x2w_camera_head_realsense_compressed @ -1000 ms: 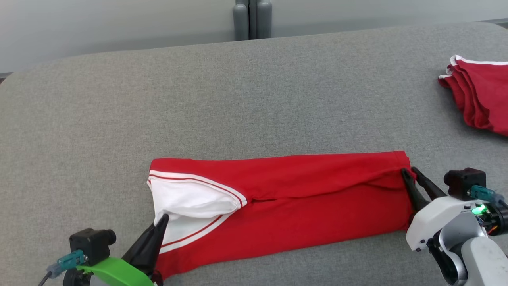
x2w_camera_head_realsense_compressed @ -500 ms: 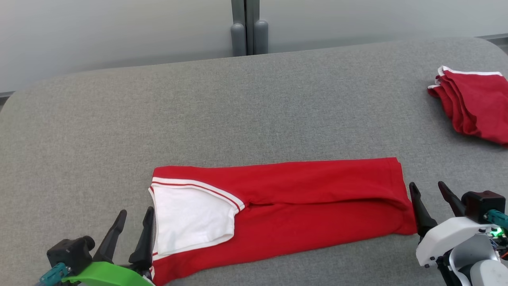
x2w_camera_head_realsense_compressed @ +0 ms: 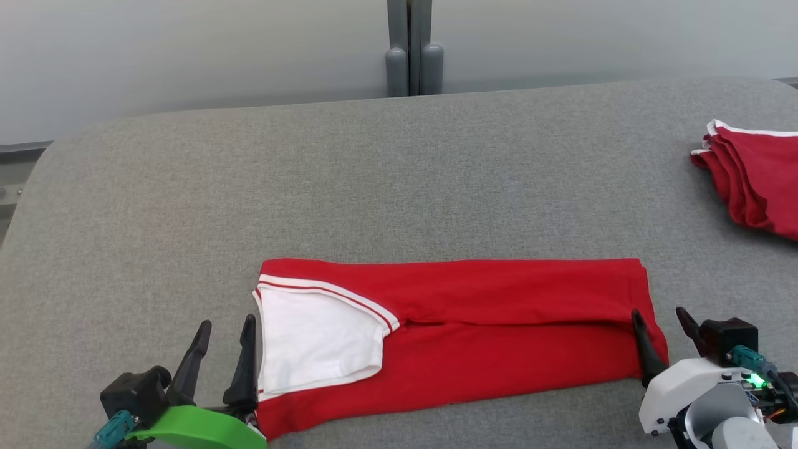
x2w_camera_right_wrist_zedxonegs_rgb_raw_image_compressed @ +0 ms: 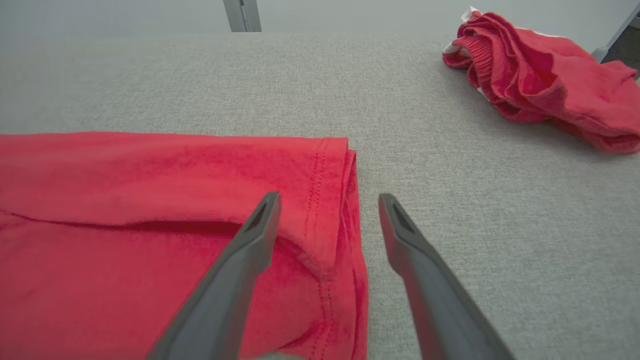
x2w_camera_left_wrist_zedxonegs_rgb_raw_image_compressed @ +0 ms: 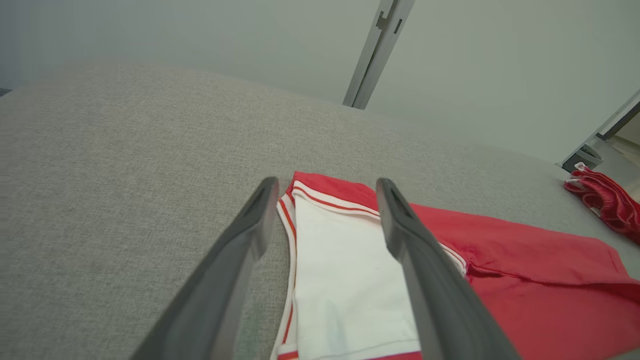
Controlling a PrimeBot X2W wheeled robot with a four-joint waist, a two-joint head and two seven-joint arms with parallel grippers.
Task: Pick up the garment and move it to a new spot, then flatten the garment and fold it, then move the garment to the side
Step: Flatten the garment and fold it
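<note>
A long, folded red fabric garment [x2w_camera_head_realsense_compressed: 499, 324] with a white-trimmed end lies flat at the front of a grey cloth-covered surface [x2w_camera_head_realsense_compressed: 374, 187]. The left gripper [x2w_camera_head_realsense_compressed: 227, 321] at the white end and the right gripper [x2w_camera_head_realsense_compressed: 658, 313] at the other end have their jaws spread, holding nothing. A crumpled red cloth pile [x2w_camera_head_realsense_compressed: 754, 181] sits far right.

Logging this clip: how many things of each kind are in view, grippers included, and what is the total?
Garments: 2, the folded garment and the red heap at the far right, counted as one.
Grippers: 2, the left gripper and the right gripper, both open.
Table: 1, the grey table.
Total: 5.
</note>
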